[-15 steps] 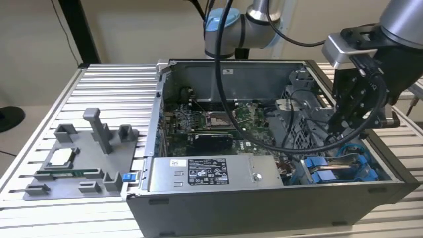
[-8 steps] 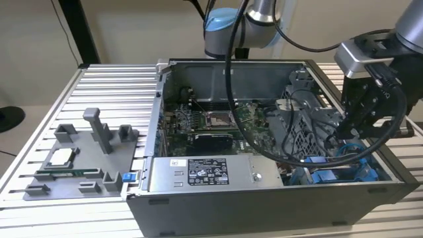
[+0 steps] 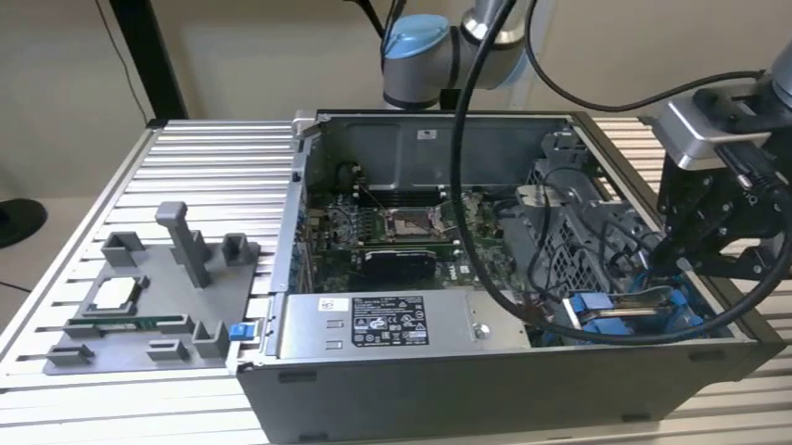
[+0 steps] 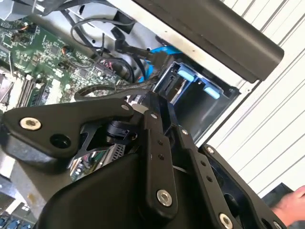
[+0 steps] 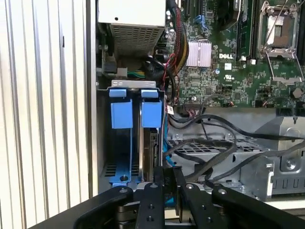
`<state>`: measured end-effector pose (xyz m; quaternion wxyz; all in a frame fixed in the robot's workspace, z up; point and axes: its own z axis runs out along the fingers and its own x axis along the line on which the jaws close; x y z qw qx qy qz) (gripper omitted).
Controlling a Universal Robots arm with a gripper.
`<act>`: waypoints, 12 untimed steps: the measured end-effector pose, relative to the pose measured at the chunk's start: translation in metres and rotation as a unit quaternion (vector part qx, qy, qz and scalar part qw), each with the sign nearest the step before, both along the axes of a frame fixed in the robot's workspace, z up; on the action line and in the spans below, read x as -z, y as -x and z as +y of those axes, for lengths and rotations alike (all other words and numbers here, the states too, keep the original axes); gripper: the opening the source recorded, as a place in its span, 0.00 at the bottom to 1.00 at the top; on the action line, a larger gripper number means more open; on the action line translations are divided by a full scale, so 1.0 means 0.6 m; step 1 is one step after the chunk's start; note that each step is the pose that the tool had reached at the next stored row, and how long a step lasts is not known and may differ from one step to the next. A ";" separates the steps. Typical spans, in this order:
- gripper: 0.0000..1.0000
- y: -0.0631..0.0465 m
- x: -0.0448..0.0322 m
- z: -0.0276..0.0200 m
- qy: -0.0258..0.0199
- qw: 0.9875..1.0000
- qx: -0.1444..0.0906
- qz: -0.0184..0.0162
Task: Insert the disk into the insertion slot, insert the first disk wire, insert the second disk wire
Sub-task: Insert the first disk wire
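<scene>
Disk [image 3: 606, 309] lies at eight o'clock from the gripper [image 3: 684, 267] in the exterior view, long axis nine-to-three — whether the gripper clamps anything, I cannot tell.

The exterior view looks steeply down on the whole open grey metal computer case [image 3: 495, 389]. Both wrist views peer closely into its blue-railed drive bay [image 4: 188, 86] [image 5: 129, 143].

The insertion slot [image 3: 594, 311] lies in the lower right of the exterior view, inside the open computer case [image 3: 495, 389]. It is a narrow bay with bright blue plastic parts in a grey perforated cage [image 5: 228, 157]. In the first wrist view the disk [image 5: 151, 155] stands on edge within it, a thin dark slab just beside a blue rail [image 5: 130, 152], with a blue tab [image 5: 151, 113] at its end.
</scene>
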<state>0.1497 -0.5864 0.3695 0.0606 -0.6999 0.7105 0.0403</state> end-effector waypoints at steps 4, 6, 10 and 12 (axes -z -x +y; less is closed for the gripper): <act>0.00 -0.001 0.001 -0.0004 0.001 1.000 0.001 0.000; 0.00 -0.001 0.001 -0.0004 0.001 1.000 0.001 0.000; 0.00 -0.007 0.005 -0.0005 0.001 1.000 0.001 0.009; 0.00 -0.012 0.008 -0.0007 0.001 1.000 0.001 0.014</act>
